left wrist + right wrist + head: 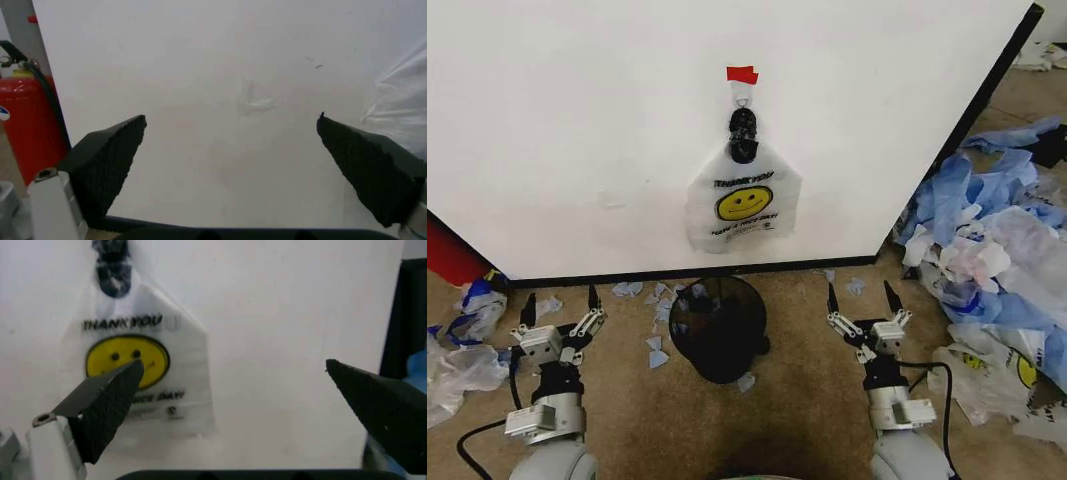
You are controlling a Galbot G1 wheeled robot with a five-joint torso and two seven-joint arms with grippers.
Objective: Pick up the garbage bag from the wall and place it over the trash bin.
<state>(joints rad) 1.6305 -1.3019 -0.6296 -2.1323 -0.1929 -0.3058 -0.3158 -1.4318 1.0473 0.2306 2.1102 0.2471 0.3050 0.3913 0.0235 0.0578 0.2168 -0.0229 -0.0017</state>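
The garbage bag [742, 208], translucent white with a yellow smiley face and "THANK YOU" print, hangs from a hook under red tape [742, 74] on the white wall [607, 130]. The right wrist view shows the garbage bag [140, 375] ahead of that arm. Below it on the floor stands the black mesh trash bin [718, 325]. My left gripper [560, 304] is open, low at the left of the bin. My right gripper [864, 294] is open, low at the right of the bin. Both are well apart from the bag. The left gripper [230, 125] faces bare wall.
A heap of blue and white plastic bags [1002, 240] covers the floor at the right. Paper scraps [657, 350] lie around the bin. A red fire extinguisher [27, 125] stands at the wall's left end, with more crumpled bags [462, 350] near it.
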